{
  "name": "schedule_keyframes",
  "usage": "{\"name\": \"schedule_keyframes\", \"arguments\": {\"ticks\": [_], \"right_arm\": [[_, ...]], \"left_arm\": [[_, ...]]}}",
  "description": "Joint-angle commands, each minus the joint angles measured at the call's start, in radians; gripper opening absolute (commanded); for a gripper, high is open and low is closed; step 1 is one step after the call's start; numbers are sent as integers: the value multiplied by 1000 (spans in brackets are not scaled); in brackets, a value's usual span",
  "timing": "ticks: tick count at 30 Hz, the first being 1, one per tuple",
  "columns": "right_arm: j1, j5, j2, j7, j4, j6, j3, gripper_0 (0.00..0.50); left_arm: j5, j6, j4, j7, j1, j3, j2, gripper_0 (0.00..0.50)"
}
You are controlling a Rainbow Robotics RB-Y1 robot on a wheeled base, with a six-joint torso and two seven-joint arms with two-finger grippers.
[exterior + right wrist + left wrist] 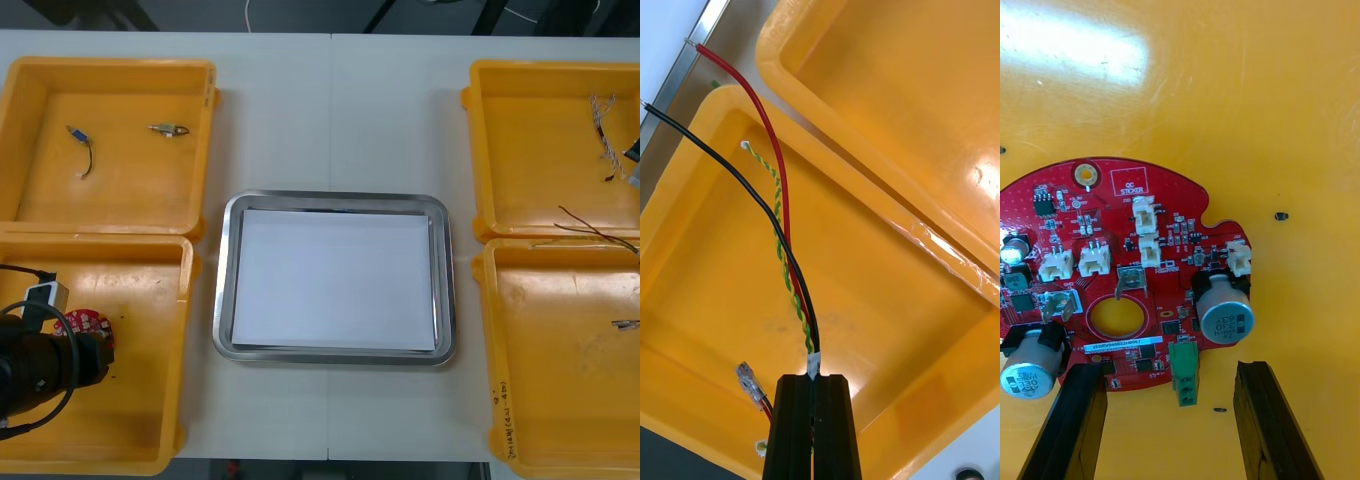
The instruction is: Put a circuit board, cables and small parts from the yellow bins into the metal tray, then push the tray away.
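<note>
The light desk [330, 110] carries four yellow bins. The upper-left bin [120, 190] abuts the lower-left bin [140, 400], and the upper-right bin [540, 150] abuts the lower-right bin [560, 380]. The metal tray [222, 280], white inside, lies at centre frame.

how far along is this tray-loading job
Nothing is done yet: the shiny metal tray, white inside, holds nothing. In hand: the right tool is shut on a bundle of black, red and twisted yellow-green cables over a yellow bin; the open left tool sits at the edge of the round red circuit board. Left: loading both, small metal parts, pushing the tray.
</note>
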State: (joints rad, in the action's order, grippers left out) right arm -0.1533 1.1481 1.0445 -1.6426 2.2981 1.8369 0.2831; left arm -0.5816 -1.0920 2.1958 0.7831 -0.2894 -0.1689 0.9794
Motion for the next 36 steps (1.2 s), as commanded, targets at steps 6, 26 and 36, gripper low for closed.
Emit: {"name": "schedule_keyframes", "arguments": {"ticks": [6, 26, 36], "right_arm": [[-61, 16, 40, -33, 20, 10, -8, 0], [-63, 25, 40, -33, 26, 19, -7, 0], [-63, 22, 40, -33, 27, 25, -8, 0]], "left_arm": [[12, 11, -7, -124, 12, -32, -7, 500], [12, 1, -13, -140, 39, -38, -5, 0], [12, 1, -13, -142, 41, -37, -5, 0]]}}
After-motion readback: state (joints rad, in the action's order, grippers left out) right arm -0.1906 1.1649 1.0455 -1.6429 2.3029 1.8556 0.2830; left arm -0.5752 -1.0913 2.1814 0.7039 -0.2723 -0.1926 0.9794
